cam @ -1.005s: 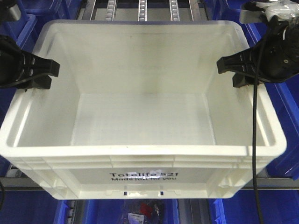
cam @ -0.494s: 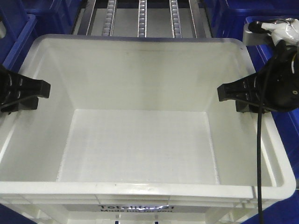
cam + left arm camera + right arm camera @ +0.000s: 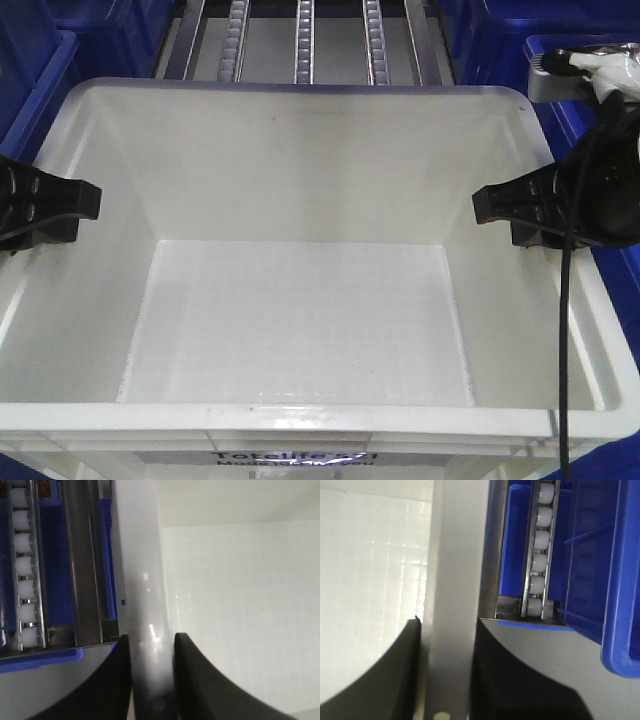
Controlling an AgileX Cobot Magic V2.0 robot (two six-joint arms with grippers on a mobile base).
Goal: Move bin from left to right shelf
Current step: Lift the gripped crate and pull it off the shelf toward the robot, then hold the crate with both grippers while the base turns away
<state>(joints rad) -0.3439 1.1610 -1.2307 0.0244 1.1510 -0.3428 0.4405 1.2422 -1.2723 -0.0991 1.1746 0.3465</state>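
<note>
A: Front view: white bin (image 3: 300, 150) filling most of frame, empty, print on near wall at 6 o'clock, partly cut off.
B: Claws?
A: At 9 o'clock, left claw (image 3: 50, 210) clamped across the bin's left wall. At 3 o'clock, right claw (image 3: 520, 210) clamped across the right wall.
B: Confirmed on wrist views?
A: Yes. Left wrist: two black fingers (image 3: 100, 690) pressed on the rim, one inside, one outside. Right wrist: same, rim pinched from both sides.
B: Resting or lifted?
A: Cannot tell.
B: Surroundings?
A: Roller tracks (image 3: 305, 40) at 12 o'clock behind the bin. Blue bins (image 3: 40, 75) at 10 and 2 o'clock. Black cable (image 3: 562, 350) hanging across the right rim toward 5 o'clock.
</note>
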